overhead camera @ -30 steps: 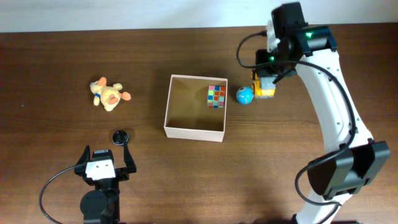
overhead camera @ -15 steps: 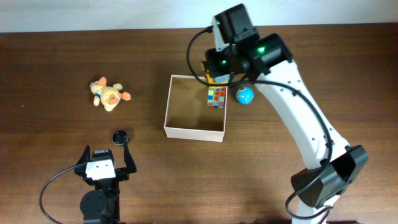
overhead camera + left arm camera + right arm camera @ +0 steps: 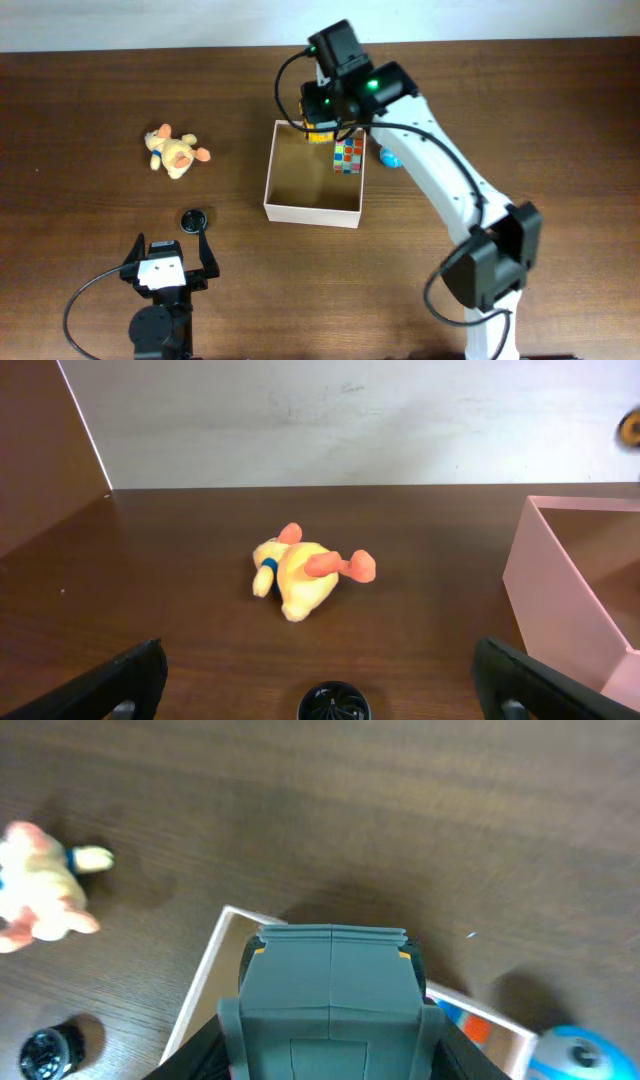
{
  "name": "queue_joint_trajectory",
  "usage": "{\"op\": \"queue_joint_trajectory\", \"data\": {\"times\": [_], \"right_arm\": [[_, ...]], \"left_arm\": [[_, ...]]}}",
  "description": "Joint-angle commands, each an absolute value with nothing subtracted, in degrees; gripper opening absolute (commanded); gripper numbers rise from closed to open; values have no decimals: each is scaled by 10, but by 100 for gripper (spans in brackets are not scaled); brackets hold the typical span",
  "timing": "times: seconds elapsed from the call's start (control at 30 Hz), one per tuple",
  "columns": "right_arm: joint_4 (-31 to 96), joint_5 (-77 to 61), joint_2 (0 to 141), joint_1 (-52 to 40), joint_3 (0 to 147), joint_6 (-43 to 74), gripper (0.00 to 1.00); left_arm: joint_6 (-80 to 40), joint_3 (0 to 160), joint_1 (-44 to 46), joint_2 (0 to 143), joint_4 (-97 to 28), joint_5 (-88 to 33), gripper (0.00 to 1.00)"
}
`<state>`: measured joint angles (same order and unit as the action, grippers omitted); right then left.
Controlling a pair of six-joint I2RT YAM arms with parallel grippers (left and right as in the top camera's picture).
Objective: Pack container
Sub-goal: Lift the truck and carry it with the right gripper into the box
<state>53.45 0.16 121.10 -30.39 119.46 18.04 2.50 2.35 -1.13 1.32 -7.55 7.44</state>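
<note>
At the container's nine o'clock, well apart, a plush duck [image 3: 175, 152] lies on the table [image 3: 80, 200]. A small black disc [image 3: 194, 219] sits toward eight o'clock, just ahead of my left claw [image 3: 168, 245], which gapes fully wide and holds nothing. The container [image 3: 310, 213] stands mid-table, open side up, with a multicoloured cube [image 3: 349, 155] inside at its two o'clock corner. My right claw [image 3: 321, 126] hangs over the twelve o'clock wall, jaws partly closed around a yellow-and-grey toy [image 3: 330, 990]. I cannot tell what kind of toy it is, since my wrist view shows only its top. A blue ball [image 3: 387, 157] rests outside at three o'clock, half hidden under my arm. To do this well, I judge I should carry the toy toward six o'clock past the rim, lower it onto bare floor beside the cube, then part my fingers.
</note>
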Motion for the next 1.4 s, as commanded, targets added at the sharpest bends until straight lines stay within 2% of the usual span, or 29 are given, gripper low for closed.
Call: {"op": "queue_joint_trajectory", "data": {"times": [0.0,0.7,1.37], "right_arm": [[528,8,1231,-319,1204,217,41],[535,49,1289,-386,1202,362,40],[492,81,1316,-386,1202,397,40]], "left_arm": [[22,21,-12,11,-76,69,99],[22,21,-12,11,-76,69,99],[22,21,-12,11,-76,69,99]]}}
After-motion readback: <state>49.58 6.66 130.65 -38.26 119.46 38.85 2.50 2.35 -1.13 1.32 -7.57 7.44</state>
